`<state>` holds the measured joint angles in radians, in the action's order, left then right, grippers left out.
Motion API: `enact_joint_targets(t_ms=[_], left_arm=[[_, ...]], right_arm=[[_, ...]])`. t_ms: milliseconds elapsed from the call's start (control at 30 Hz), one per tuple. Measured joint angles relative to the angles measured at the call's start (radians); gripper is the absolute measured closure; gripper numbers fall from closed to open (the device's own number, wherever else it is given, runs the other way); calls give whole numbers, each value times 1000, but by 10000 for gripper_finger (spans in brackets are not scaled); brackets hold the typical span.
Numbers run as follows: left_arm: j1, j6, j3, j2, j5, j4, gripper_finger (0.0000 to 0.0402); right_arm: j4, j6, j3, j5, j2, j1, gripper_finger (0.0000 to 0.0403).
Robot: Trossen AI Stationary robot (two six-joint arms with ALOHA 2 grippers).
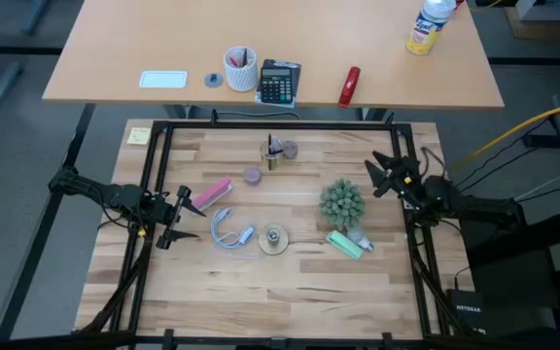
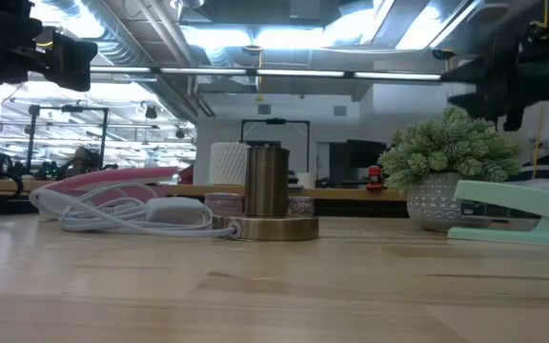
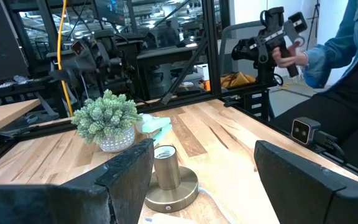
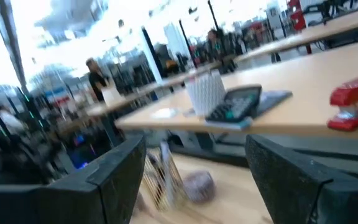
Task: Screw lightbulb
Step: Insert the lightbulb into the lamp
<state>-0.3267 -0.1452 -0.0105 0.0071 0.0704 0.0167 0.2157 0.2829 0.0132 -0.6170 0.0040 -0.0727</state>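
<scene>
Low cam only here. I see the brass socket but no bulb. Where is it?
Observer: From above, the lightbulb lies by the green stapler, next to the plant, on the right arm's side of the socket.
Operator: Which arm is closer?
Observer: The right gripper. It hangs open just past the plant, holding nothing.
Operator: Left one?
Observer: The left gripper is open too, over by the pink stapler, pointing toward the socket.
</scene>
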Motion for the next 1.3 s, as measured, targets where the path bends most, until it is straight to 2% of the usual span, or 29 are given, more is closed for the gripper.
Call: enact_joint_targets(t_ms=[100, 233, 433, 500, 667, 833, 1067, 1300], left_arm=[[0, 0, 0, 0, 0, 0, 133], [0, 0, 0, 0, 0, 0, 133], [0, 1, 0, 0, 2, 1, 133], [0, 6, 0, 0, 19, 3, 133], [0, 6, 0, 0, 27, 5, 133], [0, -52, 0, 0, 28, 14, 133], [0, -52, 0, 0, 31, 30, 133], [0, 14, 0, 0, 32, 115, 133]], right_arm=[[134, 0, 0, 14, 0, 0, 123], [344, -76, 3, 105, 0, 0, 123], [381, -256, 152, 110, 0, 0, 123], [305, -293, 228, 73, 7, 0, 123], [-113, -336, 450, 0, 35, 0, 123], [-402, -242, 646, 14, 156, 0, 123], [-739, -187, 913, 142, 444, 0, 123], [-1177, -1, 1291, 177, 794, 0, 123]])
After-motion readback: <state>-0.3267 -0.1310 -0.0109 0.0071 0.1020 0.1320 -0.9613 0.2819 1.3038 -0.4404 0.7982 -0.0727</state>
